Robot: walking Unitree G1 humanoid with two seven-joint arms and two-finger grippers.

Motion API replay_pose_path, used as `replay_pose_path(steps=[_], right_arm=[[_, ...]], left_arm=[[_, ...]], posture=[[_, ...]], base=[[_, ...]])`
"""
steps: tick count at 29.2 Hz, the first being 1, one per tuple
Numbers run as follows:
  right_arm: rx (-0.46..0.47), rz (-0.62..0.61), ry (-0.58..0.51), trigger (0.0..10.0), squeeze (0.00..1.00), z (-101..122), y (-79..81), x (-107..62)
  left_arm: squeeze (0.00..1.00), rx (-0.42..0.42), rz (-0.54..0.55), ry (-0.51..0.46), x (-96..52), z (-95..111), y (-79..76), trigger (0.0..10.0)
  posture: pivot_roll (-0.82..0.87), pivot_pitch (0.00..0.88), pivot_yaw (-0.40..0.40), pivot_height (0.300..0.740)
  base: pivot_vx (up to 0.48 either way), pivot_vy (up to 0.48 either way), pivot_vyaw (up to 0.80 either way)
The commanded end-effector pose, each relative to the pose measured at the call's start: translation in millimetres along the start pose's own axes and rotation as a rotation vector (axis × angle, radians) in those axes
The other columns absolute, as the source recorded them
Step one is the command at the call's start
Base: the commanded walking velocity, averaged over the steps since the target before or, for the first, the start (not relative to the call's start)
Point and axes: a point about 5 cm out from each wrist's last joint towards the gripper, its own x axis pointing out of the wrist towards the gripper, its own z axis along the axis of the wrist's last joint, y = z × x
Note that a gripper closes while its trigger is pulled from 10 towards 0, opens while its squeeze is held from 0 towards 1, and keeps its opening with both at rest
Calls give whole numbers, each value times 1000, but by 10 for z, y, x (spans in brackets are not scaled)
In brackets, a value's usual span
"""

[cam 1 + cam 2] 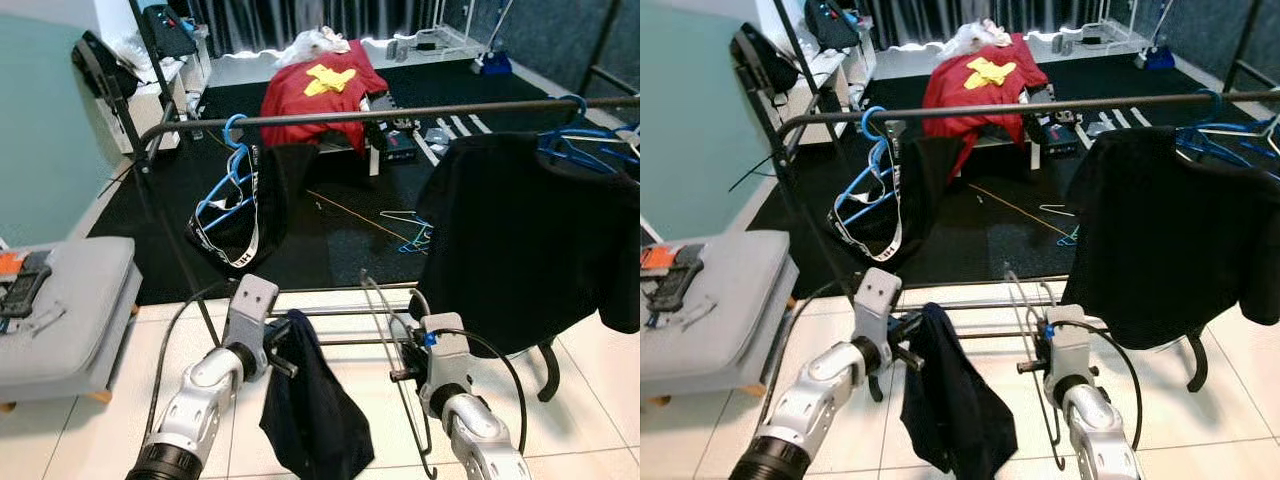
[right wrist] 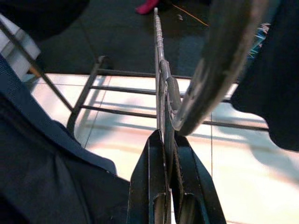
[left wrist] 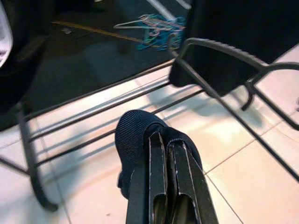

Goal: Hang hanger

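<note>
Ahead of both grippers stands the clothes rack (image 1: 400,110), its top rail crossing the head views above them. The left gripper (image 3: 167,140) is clenched on a dark navy garment (image 1: 310,410); its wrist view shows the fabric folded over the fingertips, the head views show it drooping below. The right gripper (image 2: 167,137) is clamped on the wire hanger (image 1: 390,340), which is held edge-on, long axis front to back, reaching ahead of the fingers and back toward the robot.
</note>
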Motion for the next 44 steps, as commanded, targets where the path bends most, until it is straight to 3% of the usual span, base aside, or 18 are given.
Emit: replay_pose_path(steps=[1, 7, 9, 11, 16, 23, 28, 33, 34, 35, 37, 38, 41, 43, 44], right_arm=[[-8, -5, -18, 10000, 0, 19, -38, -21], [-13, 1, -47, 10000, 0, 58, -97, -51], [0, 67, -79, 10000, 0, 127, -113, -101], [0, 67, -79, 10000, 0, 127, -113, -101], [-65, 348, -19, 10000, 0, 180, -132, -304], [-51, 481, -49, 10000, 0, 252, -32, -381], [-14, 661, -50, 10000, 0, 298, 105, -531], [0, 754, -38, 10000, 0, 315, 141, -622], [-19, 763, -35, 10000, 0, 317, 122, -642], [-19, 763, -35, 10000, 0, 317, 122, -642], [-69, 661, -72, 10000, 0, 364, -39, -607], [-69, 661, -72, 10000, 0, 364, -39, -607], [-72, 336, -206, 10000, 0, 571, -529, -552], [-72, 336, -206, 10000, 0, 571, -529, -552], [-72, 268, -230, 10000, 0, 612, -655, -572]], left_arm=[[0, -8, 26, 12, 0, -12, 54, 10000], [0, 50, 59, 19, 41, 42, 156, 10000], [0, 77, 104, 17, 90, 135, 261, 10000], [0, 77, 104, 17, 90, 135, 261, 10000], [0, 173, 182, 116, 206, 279, 399, 10000], [0, 149, 306, 146, 250, 436, 527, 10000], [0, 83, 411, 203, 231, 550, 641, 10000], [0, 41, 445, 193, 227, 609, 687, 10000], [0, 77, 353, 79, 265, 708, 621, 10000], [0, 77, 353, 79, 265, 708, 621, 10000], [0, 192, 175, -63, 272, 820, 505, 10000], [0, 192, 175, -63, 272, 820, 505, 10000], [0, 242, -103, -158, 178, 930, 458, 10000], [0, 242, -103, -158, 178, 930, 458, 10000], [0, 291, -219, -166, 128, 945, 413, 10000]], posture=[[-92, 32, 106, 740], [-92, 30, 108, 740], [-90, 29, 113, 740], [-90, 29, 113, 740], [-101, 30, 131, 740], [-101, 24, 141, 740], [-95, 24, 145, 740], [-90, 26, 148, 740], [-88, 24, 148, 740], [-88, 24, 148, 740], [-86, 23, 152, 740], [-86, 23, 152, 740], [-91, 25, 162, 740], [-91, 25, 162, 740], [-91, 23, 163, 740]], base=[[0, 0, 0], [0, 0, 0], [0, 0, 0], [0, 0, 0], [0, 0, 0], [0, 0, 0], [0, 0, 0], [0, 0, 0], [0, 0, 0], [0, 0, 0], [0, 0, 0], [0, 0, 0], [0, 0, 0], [0, 0, 0], [0, 0, 0]])
